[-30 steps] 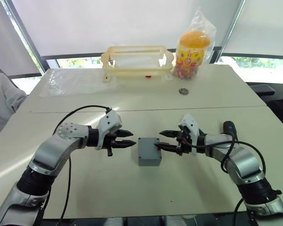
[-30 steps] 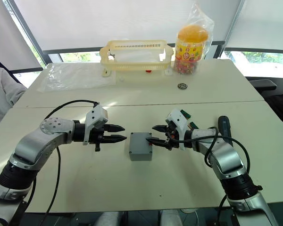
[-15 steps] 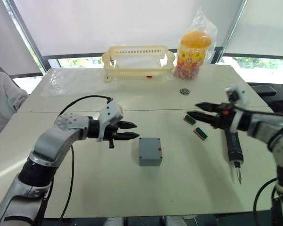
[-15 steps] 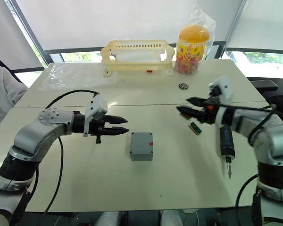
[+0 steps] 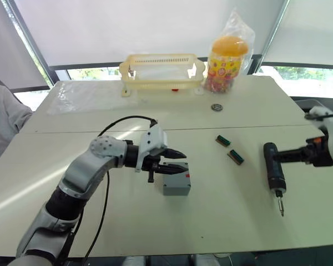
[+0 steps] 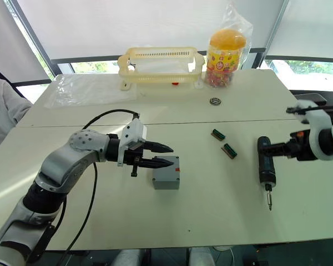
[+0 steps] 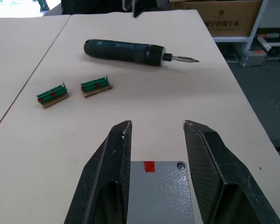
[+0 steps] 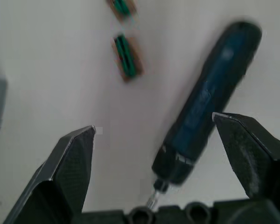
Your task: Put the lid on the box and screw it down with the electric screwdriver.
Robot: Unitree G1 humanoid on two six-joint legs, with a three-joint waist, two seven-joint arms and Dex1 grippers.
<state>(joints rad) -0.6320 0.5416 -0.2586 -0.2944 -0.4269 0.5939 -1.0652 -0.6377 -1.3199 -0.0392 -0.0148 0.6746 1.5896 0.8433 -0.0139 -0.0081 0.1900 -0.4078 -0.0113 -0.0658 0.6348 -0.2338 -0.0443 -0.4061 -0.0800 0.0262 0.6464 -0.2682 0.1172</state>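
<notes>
I have the left tool (image 5: 176, 161) reaching over the near-left edge of the box (image 5: 176, 183), its two black fingers (image 7: 109, 182) spread apart with the tips above the lid (image 7: 161, 191), which already sits on the box; from the left wrist view I can see a screw hole in one lid corner and the red mark at the box's far edge between the fingers. I cannot tell whether the fingers are touching the lid or hovering just above it. The box sits on the pale surface (image 5: 127, 216) roughly at its middle. The electric screwdriver (image 5: 274, 174) lies flat on the surface well to the right of the box, its metal bit pointing toward the near edge. My right tool (image 8: 163, 154) is out at the far right, spread wide and holding nothing; in the right wrist view the screwdriver lies between its fingers, though I cannot tell how high above it the tool is. Two small green circuit boards (image 5: 228, 148) lie between the box and the screwdriver, a little farther back. At the back of the surface stand a pale yellow basket (image 5: 162, 71), a jar with an orange lid in a plastic bag (image 5: 226, 55), and a small round dark object (image 5: 216, 107) near it.
</notes>
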